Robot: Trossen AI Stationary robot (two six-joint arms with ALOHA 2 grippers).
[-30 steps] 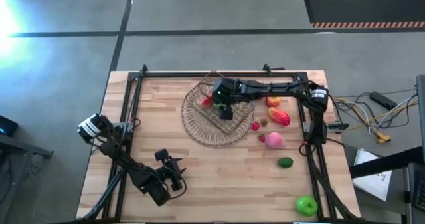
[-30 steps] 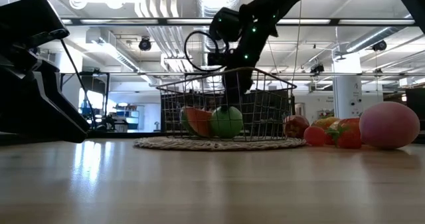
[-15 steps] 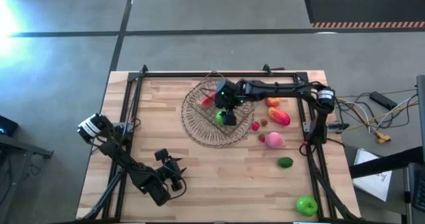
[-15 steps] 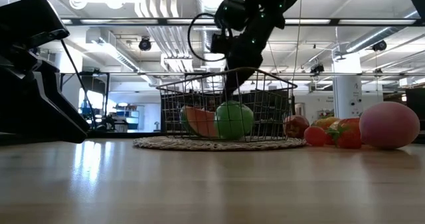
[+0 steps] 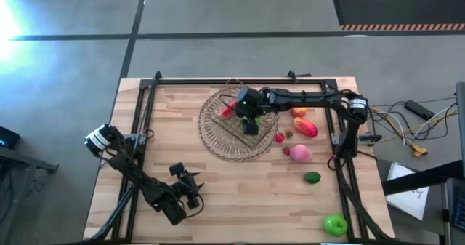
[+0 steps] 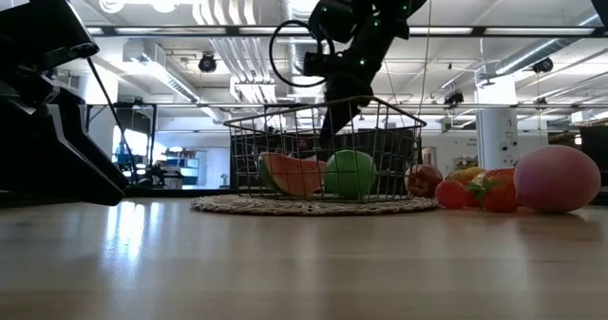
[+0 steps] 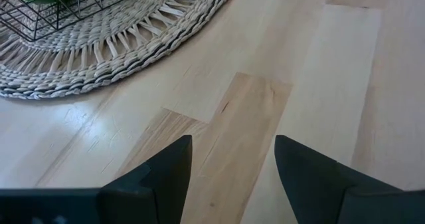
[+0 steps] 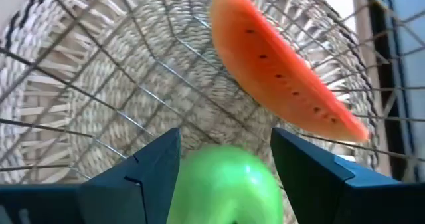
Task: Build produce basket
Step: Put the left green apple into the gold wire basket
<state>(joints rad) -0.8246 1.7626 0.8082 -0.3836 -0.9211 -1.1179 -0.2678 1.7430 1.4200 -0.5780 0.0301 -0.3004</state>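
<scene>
Over basket (image 6: 323, 149): right gripper (image 8: 226, 164), fingers apart, green apple (image 8: 222, 184) loose between them, beside watermelon slice (image 8: 279, 84).
Near edge: left gripper (image 7: 232, 174) part open, idle.

grey concrete floor (image 5: 218, 12), ceiling ducts (image 6: 228, 49), strip lights (image 6: 171, 30)

This is a robotics lab or industrial workshop hall. In the low view, exposed silver ventilation ducts (image 6: 237, 45) and pipes run across the top of the frame under an open ceiling with strip lights, and a white column (image 6: 494, 135) stands at the right. The high view shows a bare grey concrete floor (image 5: 218, 12), a hazard-striped mat (image 5: 396, 12) at upper right, loose cables (image 5: 407, 125) at the right edge, and a butcher-block wooden surface (image 5: 240, 194) framed by black rails.
</scene>
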